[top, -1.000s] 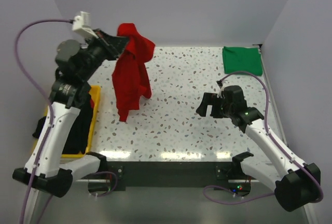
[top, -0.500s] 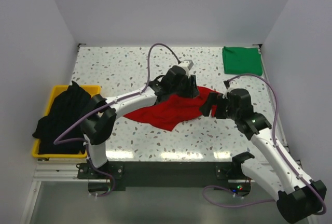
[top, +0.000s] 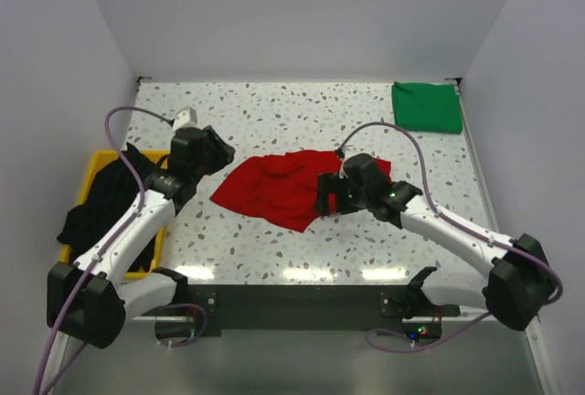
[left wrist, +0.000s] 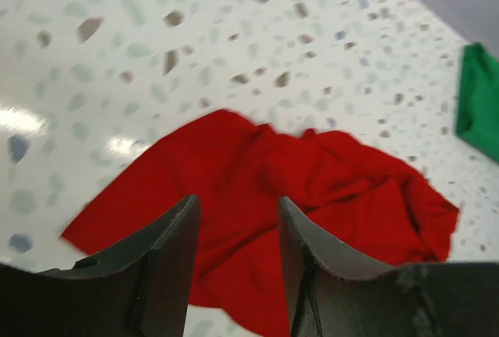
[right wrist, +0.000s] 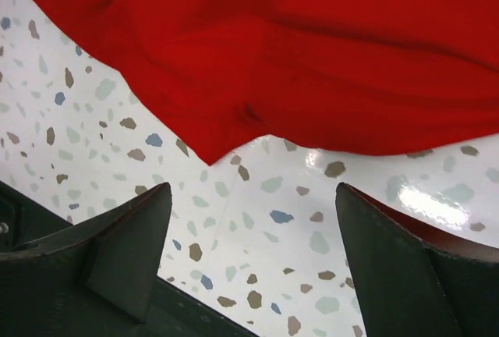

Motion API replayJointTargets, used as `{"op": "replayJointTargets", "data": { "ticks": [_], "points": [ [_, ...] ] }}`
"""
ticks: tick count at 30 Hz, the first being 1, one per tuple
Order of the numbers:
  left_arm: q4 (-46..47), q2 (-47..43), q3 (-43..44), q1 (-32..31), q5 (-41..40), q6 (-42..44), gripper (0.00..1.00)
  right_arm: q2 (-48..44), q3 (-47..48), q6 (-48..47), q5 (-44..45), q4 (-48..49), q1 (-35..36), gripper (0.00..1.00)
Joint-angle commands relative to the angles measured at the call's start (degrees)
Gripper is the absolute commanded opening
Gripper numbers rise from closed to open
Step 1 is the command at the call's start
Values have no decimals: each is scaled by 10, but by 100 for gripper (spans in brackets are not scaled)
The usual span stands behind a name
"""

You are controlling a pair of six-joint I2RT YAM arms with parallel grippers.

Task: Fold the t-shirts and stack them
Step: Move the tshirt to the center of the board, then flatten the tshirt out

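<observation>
Red t-shirt (top: 291,189) unfolded at mid-bench.
Lay bright red, creased and rumpled, on the speckled bench (top: 274,107), flanked by the left claw (left wrist: 236,204), spread and empty, and the right claw (right wrist: 253,193), wide apart over its near edge.

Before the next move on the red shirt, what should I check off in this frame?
1. Red shirt lying on the table, nothing gripping it: ok.
2. Red shirt spread flat for folding: not ok, crumpled.
3. Left gripper open, off the cloth: ok.
4. Right gripper open at the shirt's near edge: ok.
5. Green shirt folded, far right corner: ok.
6. Sleeves located: cannot tell.
</observation>
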Motion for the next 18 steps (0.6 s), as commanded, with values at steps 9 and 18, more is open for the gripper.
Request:
{"op": "replayJointTargets", "data": {
  "ticks": [9,18],
  "points": [
    [-34,20,-150,80,-2,-59,42,268,211,-18,121,63,164,70],
    [-7,58,-169,81,-34,-82,42,392,326,-36,118,53,201,61]
  ]
}}
